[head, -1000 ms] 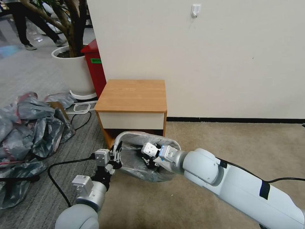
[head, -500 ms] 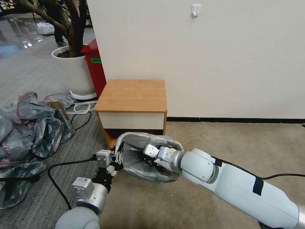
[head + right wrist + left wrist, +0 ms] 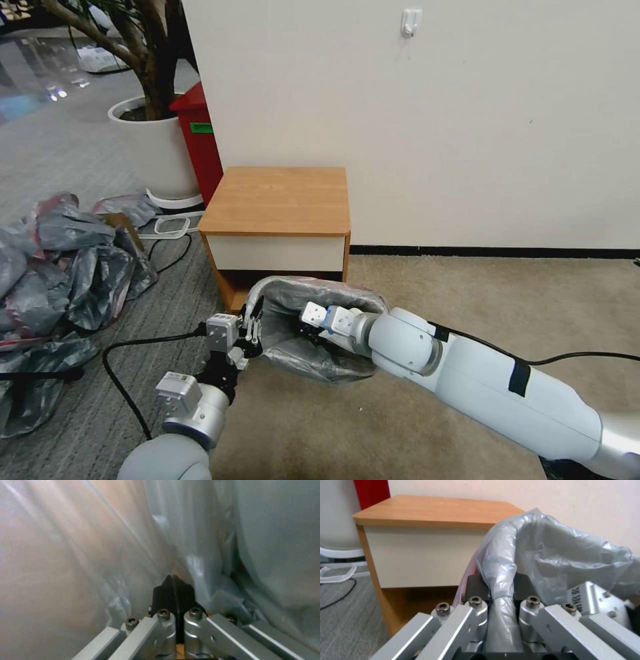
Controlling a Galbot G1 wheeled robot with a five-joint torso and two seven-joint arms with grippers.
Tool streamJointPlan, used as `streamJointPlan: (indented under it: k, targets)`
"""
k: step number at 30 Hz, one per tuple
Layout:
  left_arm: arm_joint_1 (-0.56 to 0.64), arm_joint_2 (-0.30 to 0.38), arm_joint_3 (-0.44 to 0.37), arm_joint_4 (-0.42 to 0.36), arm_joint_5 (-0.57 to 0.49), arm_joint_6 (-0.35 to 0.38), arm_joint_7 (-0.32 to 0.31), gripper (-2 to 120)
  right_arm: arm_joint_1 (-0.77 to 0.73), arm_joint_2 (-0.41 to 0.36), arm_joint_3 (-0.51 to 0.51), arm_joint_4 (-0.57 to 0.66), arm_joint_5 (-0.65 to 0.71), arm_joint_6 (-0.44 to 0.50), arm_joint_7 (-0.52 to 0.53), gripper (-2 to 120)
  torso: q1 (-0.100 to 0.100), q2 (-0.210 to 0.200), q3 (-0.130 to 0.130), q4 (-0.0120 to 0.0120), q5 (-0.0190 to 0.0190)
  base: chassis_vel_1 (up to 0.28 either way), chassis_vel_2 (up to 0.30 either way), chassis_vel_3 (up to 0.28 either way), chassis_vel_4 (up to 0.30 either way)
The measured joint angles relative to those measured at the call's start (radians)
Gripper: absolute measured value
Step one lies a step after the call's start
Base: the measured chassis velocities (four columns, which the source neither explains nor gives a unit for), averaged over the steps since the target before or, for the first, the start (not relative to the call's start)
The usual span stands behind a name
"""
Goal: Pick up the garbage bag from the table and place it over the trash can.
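The left gripper (image 3: 252, 325) pinches the garbage bag's (image 3: 300, 347) rim at the trash can's left edge; the right gripper (image 3: 173, 586), pressed together, sits inside the bag, before the table (image 3: 277, 200).

Crinkly glossy plastic garbage bag (image 3: 293, 350)

Garbage bag (image 3: 300, 337) before the table (image 3: 277, 200), bag heap (image 3: 60, 267) left
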Motion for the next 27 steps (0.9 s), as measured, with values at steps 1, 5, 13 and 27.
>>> streamJointPlan:
  k: [1, 5, 13, 27]
  targets:
    - [-0.001, -0.001, 0.002, 0.001, 0.007, -0.003, 0.002, 7, 0.003, 0.002, -0.006, -0.004, 0.015, 0.0, 0.013, 0, 0.0, 0.0, 0.0, 0.0, 0.0, 0.0, 0.0, 0.0, 0.0]
    - [-0.004, -0.006, 0.01, 0.008, 0.033, -0.02, 0.011, 7, 0.008, 0.012, -0.018, -0.017, 0.039, 0.0, 0.036, 0, 0.0, 0.0, 0.0, 0.0, 0.0, 0.0, 0.0, 0.0, 0.0]
    - [-0.006, -0.008, 0.026, 0.007, 0.02, -0.023, 0.011, 7, 0.007, 0.043, -0.026, -0.049, 0.045, -0.001, 0.064, 0, 0.0, 0.0, 0.0, 0.0, 0.0, 0.0, 0.0, 0.0, 0.0]
    - [0.001, -0.011, 0.039, -0.011, -0.022, -0.013, 0.001, 7, 0.006, 0.042, -0.035, -0.069, 0.039, -0.001, 0.077, 0, 0.0, 0.0, 0.0, 0.0, 0.0, 0.0, 0.0, 0.0, 0.0]
